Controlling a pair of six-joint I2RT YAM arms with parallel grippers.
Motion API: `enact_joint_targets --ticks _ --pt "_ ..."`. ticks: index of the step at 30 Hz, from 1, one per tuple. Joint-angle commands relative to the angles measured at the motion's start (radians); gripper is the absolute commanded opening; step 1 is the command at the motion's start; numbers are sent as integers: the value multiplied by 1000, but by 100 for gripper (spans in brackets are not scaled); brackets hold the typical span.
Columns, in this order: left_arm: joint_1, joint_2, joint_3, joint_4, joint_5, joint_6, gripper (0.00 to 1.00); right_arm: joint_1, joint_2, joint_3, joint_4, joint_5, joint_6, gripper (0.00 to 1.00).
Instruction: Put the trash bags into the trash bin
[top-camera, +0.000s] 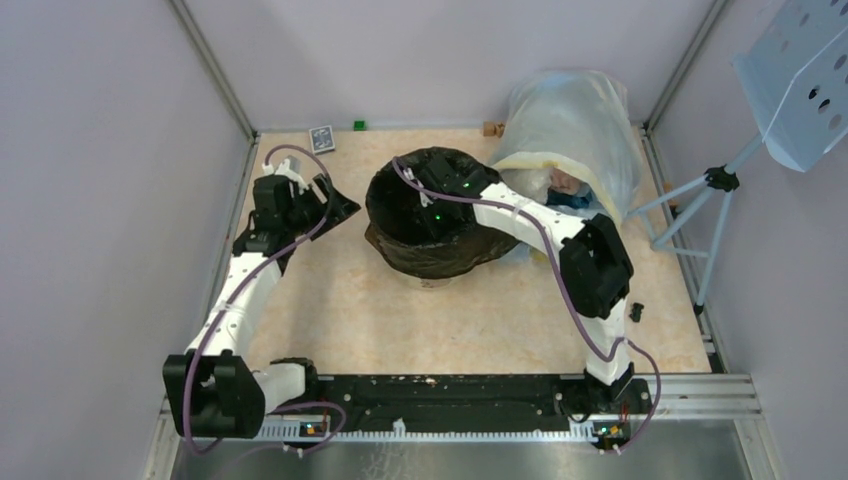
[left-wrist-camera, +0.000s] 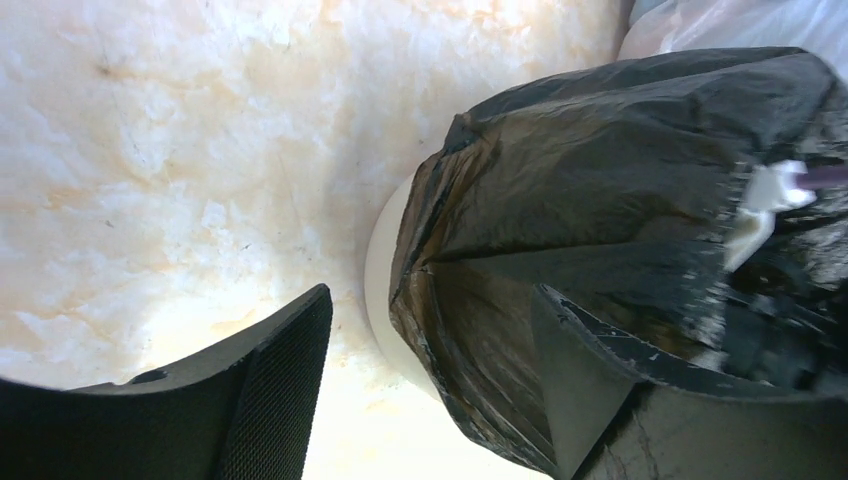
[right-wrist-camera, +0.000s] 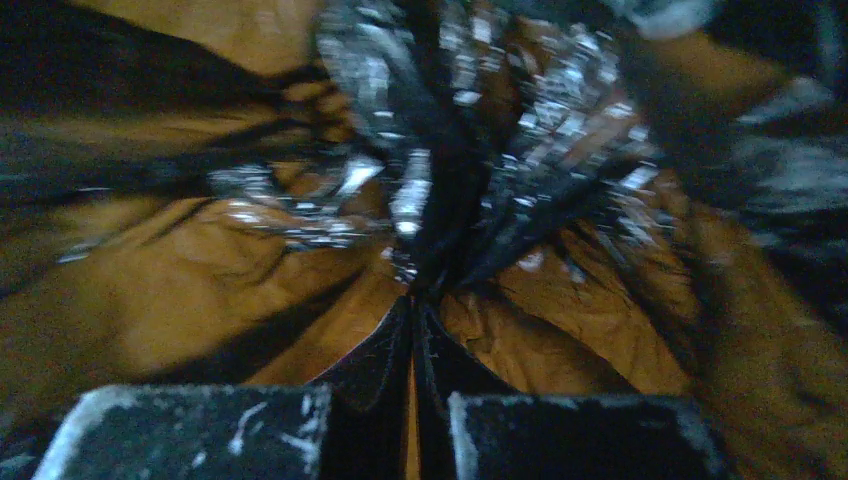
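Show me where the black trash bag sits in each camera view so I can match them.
Top: trash bag mid-table, right arm reaching into it.
Left wrist: right half, draped over the bin and its pale rim.
Right wrist: fills the frame, seen from inside, above the shut right gripper.
Shared landmark: the right arm, probably the white part at the left wrist view's right edge.

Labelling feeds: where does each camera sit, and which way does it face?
Top external: above and behind, looking down on the beige marbled table; left arm, right arm show.
Left wrist: faces the crumpled black plastic bag's outside; open left tool shows.
Right wrist: inside that bag; shut right tool shows.
Shared: the bag.
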Motion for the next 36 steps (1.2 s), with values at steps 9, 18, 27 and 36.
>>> enact_joint_targets --ticks 9,18,27,36 --pt "-201 50 357 -246 -219 241 92 -64 -1 -50 44 -55 -10 0" --pt "-284 174 505 -376 -371 319 73 -12 -10 -77 67 -7 14 0" --pt "-300 246 530 -365 -322 331 53 -10 65 -85 65 25 10 0" --pt "-311 271 522 -340 -281 317 54 -12 163 -78 71 -15 10 0"
